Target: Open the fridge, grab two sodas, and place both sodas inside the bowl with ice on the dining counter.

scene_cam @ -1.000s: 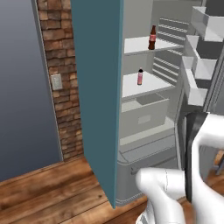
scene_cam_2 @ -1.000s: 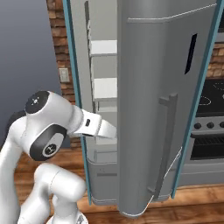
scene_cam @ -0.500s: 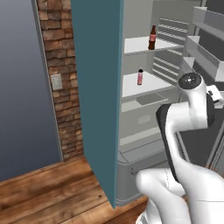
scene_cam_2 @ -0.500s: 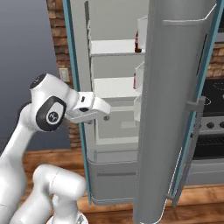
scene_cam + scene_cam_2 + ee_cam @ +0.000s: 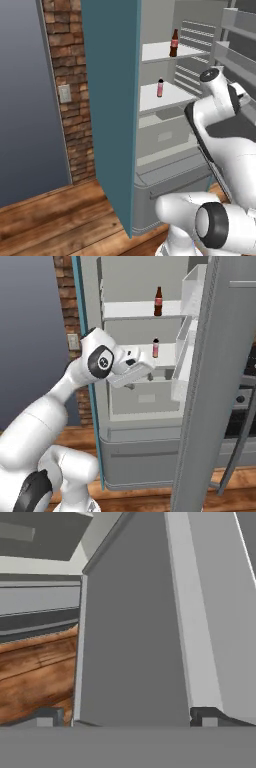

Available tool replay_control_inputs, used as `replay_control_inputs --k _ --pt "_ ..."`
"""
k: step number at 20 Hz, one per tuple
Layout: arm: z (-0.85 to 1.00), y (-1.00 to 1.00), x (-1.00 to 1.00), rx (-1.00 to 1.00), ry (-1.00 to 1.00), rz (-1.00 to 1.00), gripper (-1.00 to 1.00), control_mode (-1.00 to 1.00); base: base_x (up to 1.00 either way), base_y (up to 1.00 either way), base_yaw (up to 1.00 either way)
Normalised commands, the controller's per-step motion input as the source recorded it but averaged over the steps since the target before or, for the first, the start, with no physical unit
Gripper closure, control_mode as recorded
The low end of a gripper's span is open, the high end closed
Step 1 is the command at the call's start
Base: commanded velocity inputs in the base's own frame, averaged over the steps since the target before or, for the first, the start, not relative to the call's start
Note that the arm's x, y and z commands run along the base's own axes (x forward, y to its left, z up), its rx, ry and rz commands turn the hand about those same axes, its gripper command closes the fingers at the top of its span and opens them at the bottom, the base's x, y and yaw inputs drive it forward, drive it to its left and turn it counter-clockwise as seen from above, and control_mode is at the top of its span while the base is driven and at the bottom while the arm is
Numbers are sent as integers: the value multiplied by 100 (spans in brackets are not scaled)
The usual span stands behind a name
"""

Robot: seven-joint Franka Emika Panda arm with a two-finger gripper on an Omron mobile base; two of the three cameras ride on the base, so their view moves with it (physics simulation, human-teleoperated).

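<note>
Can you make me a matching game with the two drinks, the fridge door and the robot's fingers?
Things:
1. cola bottle
2. pink bottle
3. fridge door
4. fingers

Places or states:
A. swung open
B. on the top shelf
C. spread apart, holding nothing
D. on the shelf below the top one

Pairs: 1-B, 2-D, 3-A, 4-C
</note>
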Motion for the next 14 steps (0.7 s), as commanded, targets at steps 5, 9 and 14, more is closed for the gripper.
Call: replay_control_inputs --k 5,9,14 --pt "-1 -90 74 0 21 0 -100 -100 0 0 0" --pt "-3 -99 60 0 17 0 -100 -100 0 0 0" --pt "-7 -100 47 1 10 0 -100 -100 0 0 0"
